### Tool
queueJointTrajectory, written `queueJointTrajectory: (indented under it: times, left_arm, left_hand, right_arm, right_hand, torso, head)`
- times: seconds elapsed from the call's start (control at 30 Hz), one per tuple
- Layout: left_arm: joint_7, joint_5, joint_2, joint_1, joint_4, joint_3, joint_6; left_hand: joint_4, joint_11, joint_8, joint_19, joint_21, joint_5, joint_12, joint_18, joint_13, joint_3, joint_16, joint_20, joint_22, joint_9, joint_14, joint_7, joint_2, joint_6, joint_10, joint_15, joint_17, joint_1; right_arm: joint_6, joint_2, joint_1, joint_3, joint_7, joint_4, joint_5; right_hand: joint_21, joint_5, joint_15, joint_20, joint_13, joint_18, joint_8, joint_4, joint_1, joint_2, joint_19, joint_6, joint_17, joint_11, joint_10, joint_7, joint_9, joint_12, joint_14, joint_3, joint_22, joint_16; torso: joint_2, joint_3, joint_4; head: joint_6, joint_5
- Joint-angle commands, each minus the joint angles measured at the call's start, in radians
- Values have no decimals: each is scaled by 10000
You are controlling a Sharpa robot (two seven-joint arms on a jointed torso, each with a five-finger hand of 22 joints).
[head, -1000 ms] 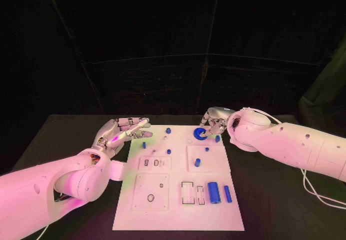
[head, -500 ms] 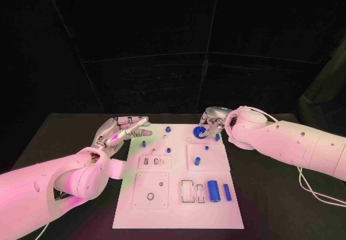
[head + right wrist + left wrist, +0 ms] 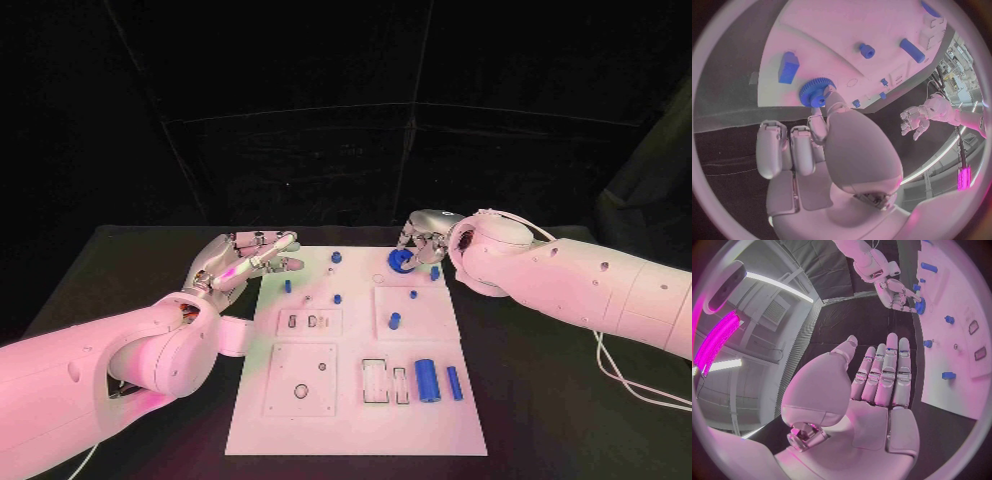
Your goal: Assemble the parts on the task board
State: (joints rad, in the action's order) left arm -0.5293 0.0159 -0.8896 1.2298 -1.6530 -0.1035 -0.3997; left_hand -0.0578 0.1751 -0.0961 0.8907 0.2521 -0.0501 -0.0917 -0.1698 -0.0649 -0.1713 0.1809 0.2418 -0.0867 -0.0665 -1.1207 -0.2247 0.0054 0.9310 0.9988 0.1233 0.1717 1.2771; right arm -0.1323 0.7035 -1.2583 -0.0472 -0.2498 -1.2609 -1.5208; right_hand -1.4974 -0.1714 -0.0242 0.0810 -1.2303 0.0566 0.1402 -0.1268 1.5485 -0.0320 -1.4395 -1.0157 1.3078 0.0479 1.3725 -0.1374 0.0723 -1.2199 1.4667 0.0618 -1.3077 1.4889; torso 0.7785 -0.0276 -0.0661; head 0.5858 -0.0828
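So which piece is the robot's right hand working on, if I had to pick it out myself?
Start at the white task board and go to its far right corner, where the right hand reaches in. At its fingertips is the blue gear: round with a toothed rim, unlike the plain pegs nearby.

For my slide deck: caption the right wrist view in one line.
Right hand touches a blue gear on the white task board, left hand open in the distance.

Left arm sweeps in from seven o'clock, its left hand (image 3: 242, 258) raised, palm sideways, fingers (image 3: 887, 371) straight and together, thumb apart, nothing in it. Right arm reaches in from three o'clock, right hand (image 3: 421, 243) bent down at the wrist, fingertips (image 3: 819, 106) pinching the blue gear (image 3: 813, 92).
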Motion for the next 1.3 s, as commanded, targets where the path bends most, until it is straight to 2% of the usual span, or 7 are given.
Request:
queueJointTrajectory:
  times: [0.03, 0.17, 0.4, 0.57, 0.87, 1.17, 1.3]
  left_arm:
    - [-49, 50, -1, 14, -1, 7, 113]
    - [-49, 50, -3, 14, 1, 7, 109]
    - [-32, 50, -27, 14, -11, 7, 102]
    - [-27, 50, -29, 15, -29, 7, 121]
    - [-18, 50, 28, 15, -9, 7, 149]
    - [-21, 50, 62, 16, 21, 7, 160]
    - [-28, 50, 67, 16, 12, 8, 171]
  left_hand:
    - [38, 42, 70, 43, -50, 0, 33, -147, 8, 12, -31, -8, 8, 10, -37, -77, 117, -1, -6, 28, 15, 15]
    - [38, 42, 70, 43, -50, 0, 33, -147, 8, 12, -31, -8, 8, 10, -37, -77, 117, -1, -6, 28, 15, 15]
    - [249, 27, 110, 64, -78, 1, 83, -150, 6, -93, -100, -15, 42, 6, -57, -52, 92, 29, 18, 18, 30, 182]
    - [263, 26, 113, 65, -80, 1, 87, -150, 6, -100, -105, -15, 44, 6, -59, -52, 90, 31, 19, 17, 32, 192]
    - [274, 26, 118, 67, -82, 0, 92, -149, 6, -107, -111, -15, 47, 7, -61, -55, 92, 32, 19, 17, 33, 197]
    - [281, 28, 122, 69, -84, 0, 97, -149, 7, -118, -117, -16, 50, 7, -63, -58, 102, 34, 20, 17, 34, 201]
    - [281, 28, 122, 69, -84, 0, 97, -149, 7, -118, -117, -16, 50, 7, -63, -58, 102, 34, 20, 17, 34, 201]
  right_arm:
    - [-1189, 6, 17, 14, 352, -158, -404]
    - [-1732, 49, 20, 14, 601, -456, -707]
    - [-2083, 81, 20, 13, 636, -1028, -843]
    - [-2263, -208, 20, 10, 441, -1236, -861]
    - [-1999, -1359, 19, 10, 141, -690, -868]
    - [-1639, -2125, 91, 104, 137, 6, -991]
    - [-1518, -2248, 121, 221, 90, 131, -1137]
  right_hand:
    - [-104, 84, -152, -36, -99, -187, 318, 97, 245, 407, -134, -677, 914, -226, 292, 265, 160, -115, 688, 316, -953, 87]
    - [-133, 89, -228, -104, -188, -204, 325, 199, 13, 343, -177, -856, 949, -298, 352, 325, 182, -172, 694, 641, -1025, 95]
    - [-136, 111, -229, -133, -194, -206, 209, 131, -518, 169, -177, -868, 927, -299, 359, 353, 163, -125, 688, 899, -1039, 74]
    - [-133, 83, -215, -128, -191, -206, 97, 90, -762, 74, -173, -798, 922, -278, 353, 323, 134, -91, 686, 1035, -1039, 66]
    - [-132, 78, -182, -103, -122, -206, -47, 31, -1043, -19, -172, -711, 901, -235, 299, 274, 98, 25, 682, 1217, -1044, 47]
    - [-135, 53, -172, -94, -82, -208, -83, 28, -1109, -46, -178, -693, 892, -223, 268, 260, 90, 81, 680, 1266, -1054, 40]
    - [-135, 41, -162, -85, -52, -208, -119, 20, -1177, -78, -178, -669, 891, -210, 241, 245, 82, 126, 680, 1296, -1055, 38]
  torso:
    - [-1, 1, -5]
    - [-14, -8, -37]
    - [-6, -14, -16]
    - [6, -9, -4]
    - [8, -11, -40]
    - [2, -4, -2]
    - [6, -6, -6]
  head:
    - [-20, 5]
    - [-30, -7]
    - [-40, 56]
    - [-21, 86]
    - [27, 109]
    - [54, 164]
    - [75, 184]
